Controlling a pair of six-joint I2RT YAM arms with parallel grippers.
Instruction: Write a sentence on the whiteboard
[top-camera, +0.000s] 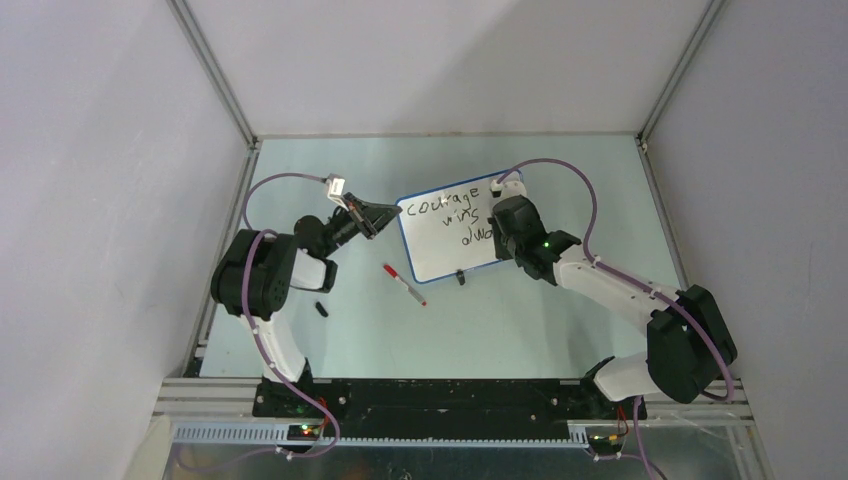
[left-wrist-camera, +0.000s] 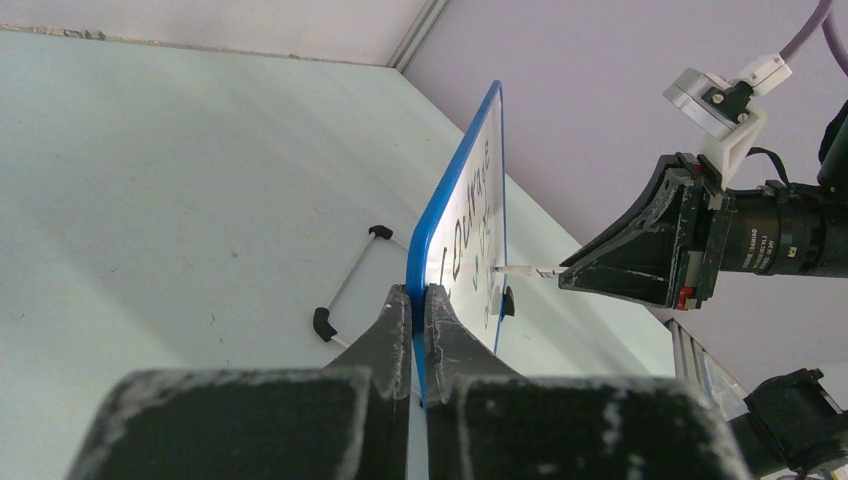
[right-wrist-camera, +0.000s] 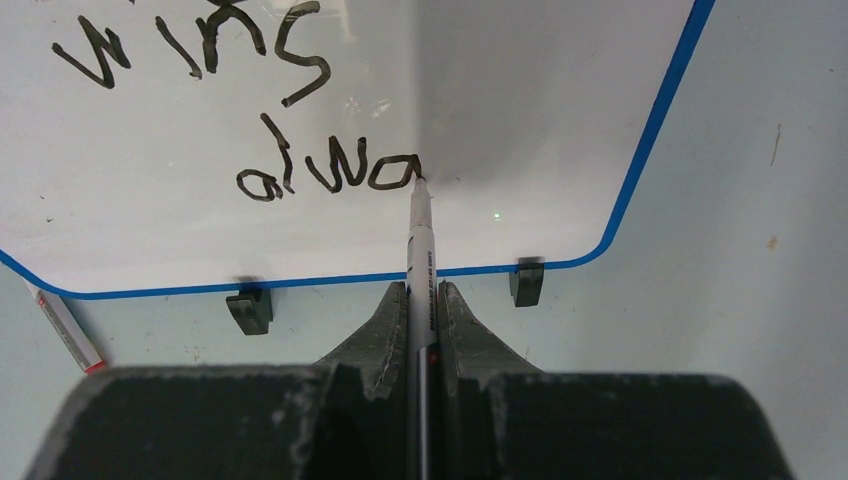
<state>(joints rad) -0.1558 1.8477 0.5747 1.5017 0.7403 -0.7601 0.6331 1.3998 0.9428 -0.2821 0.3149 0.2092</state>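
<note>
The whiteboard (top-camera: 440, 255), white with a blue rim, stands tilted mid-table. The sentence (top-camera: 447, 214) reads "courage", "wins" and "alwa" in black staggered lines. My left gripper (top-camera: 384, 217) is shut on the board's left rim; the left wrist view shows the fingers pinching the blue edge (left-wrist-camera: 419, 297). My right gripper (top-camera: 498, 228) is shut on a white marker (right-wrist-camera: 421, 240). The marker's tip touches the board at the end of "alwa" (right-wrist-camera: 330, 175). The board (right-wrist-camera: 540, 100) rests on two black feet (right-wrist-camera: 527, 283).
A second marker with a red cap (top-camera: 404, 284) lies on the table in front of the board. A small black cap (top-camera: 321, 309) lies near the left arm. A thin wire stand with black ends (left-wrist-camera: 345, 285) lies behind the board. Grey walls enclose the table.
</note>
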